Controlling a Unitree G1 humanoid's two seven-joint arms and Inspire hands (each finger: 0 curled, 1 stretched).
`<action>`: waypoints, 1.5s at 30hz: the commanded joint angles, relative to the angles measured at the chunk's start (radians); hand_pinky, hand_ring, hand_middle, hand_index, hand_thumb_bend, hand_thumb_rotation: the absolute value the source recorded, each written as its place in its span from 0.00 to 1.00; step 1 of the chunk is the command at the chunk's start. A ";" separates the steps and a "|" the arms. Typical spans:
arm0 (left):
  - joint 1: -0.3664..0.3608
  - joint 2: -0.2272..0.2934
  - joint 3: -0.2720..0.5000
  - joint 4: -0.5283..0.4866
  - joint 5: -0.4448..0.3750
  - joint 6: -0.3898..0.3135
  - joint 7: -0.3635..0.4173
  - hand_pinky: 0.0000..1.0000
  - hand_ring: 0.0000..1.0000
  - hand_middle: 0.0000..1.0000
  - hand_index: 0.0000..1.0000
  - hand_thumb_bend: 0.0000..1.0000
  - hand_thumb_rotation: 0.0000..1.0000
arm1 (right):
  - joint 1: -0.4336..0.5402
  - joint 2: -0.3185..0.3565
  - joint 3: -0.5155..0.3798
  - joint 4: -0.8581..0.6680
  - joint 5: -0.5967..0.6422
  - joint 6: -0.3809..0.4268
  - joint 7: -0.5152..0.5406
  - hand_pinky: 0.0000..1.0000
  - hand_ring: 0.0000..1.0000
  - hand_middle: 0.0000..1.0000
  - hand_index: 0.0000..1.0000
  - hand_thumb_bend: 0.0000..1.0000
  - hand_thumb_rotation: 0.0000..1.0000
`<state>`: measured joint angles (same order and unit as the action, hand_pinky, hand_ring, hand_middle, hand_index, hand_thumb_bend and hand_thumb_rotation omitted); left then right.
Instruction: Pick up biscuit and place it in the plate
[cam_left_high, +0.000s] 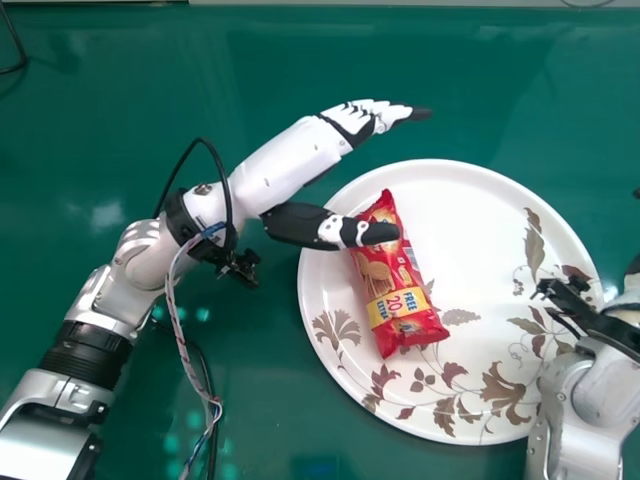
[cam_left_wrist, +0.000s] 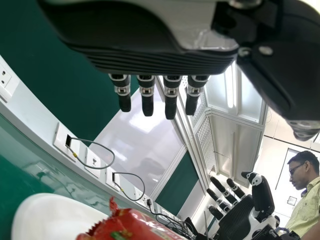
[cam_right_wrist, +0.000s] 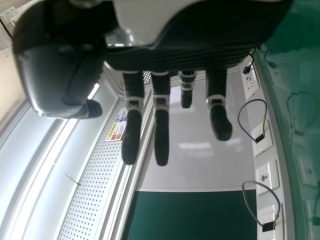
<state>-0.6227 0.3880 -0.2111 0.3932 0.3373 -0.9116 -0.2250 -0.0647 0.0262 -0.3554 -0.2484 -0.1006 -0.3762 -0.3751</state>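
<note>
Black and pale cables (cam_left_high: 172, 300) are looping beside the left arm, over a smooth, glossy green desk (cam_left_high: 120, 420). The left hand (cam_left_high: 330, 140) is showing hard white casing and slim black fingers, with a ribbed dark edge along its palm in the left wrist view, while the round plate (cam_left_high: 470, 240) is gleaming smooth and white, brown leaves and flowers trailing along its near and right edges. The right hand (cam_left_high: 628, 298), hard-shelled too, is sitting by the plate's right edge. The left hand's fingers are reaching out nearly straight, wide apart from the thumb, and gripping nothing; the thumb is lying across the view of the biscuit's far end, though whether it is touching cannot be told. The right hand's fingers are hanging partly curled, holding nothing. The biscuit (cam_left_high: 385, 285) is resting inside the plate toward its left edge, its far end near the far-left rim and its near end angling toward the middle; its glossy red wrapper is creasing softly, with crimped ends, a yellow band and a printed biscuit picture.
</note>
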 joint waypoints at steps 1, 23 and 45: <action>0.002 0.013 0.009 -0.008 -0.012 -0.007 -0.004 1.00 1.00 1.00 1.00 1.00 0.92 | 0.001 -0.008 -0.003 0.015 0.003 -0.019 -0.001 0.18 0.43 0.48 0.30 0.52 0.00; -0.293 0.226 -0.107 0.099 0.480 -0.239 0.088 1.00 1.00 1.00 1.00 1.00 0.71 | -0.004 -0.003 0.016 0.010 -0.018 -0.030 -0.013 0.14 0.43 0.48 0.30 0.52 0.00; -0.370 0.203 -0.280 0.096 0.645 -0.248 0.122 1.00 1.00 1.00 1.00 1.00 0.58 | -0.017 -0.004 0.033 0.017 -0.041 -0.020 -0.020 0.15 0.43 0.48 0.30 0.52 0.00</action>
<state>-0.9983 0.6003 -0.4573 0.5022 0.9709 -1.1496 -0.0980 -0.0905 0.0213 -0.3211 -0.2388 -0.1331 -0.3859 -0.3887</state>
